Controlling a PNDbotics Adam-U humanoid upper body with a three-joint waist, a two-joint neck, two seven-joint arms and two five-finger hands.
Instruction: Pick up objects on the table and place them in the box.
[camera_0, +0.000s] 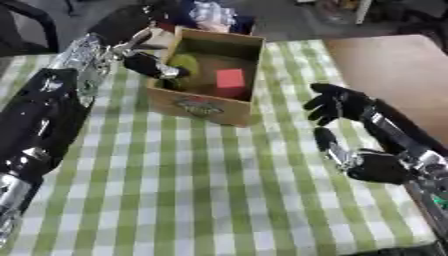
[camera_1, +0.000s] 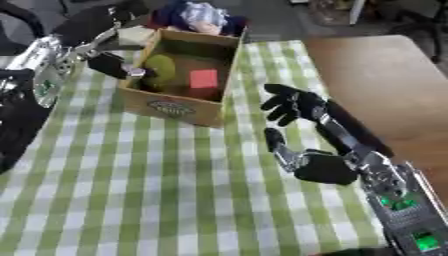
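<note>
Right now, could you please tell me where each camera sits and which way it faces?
Left eye view: in the head, looking down at the checked table and box; left arm reaches into the box from the left, right hand open beside it.
Right eye view: in the head, alongside, looking down likewise; more of the right forearm shows, the left arm is partly cut off.
Shared: box, red block, green thing, right hand.
</note>
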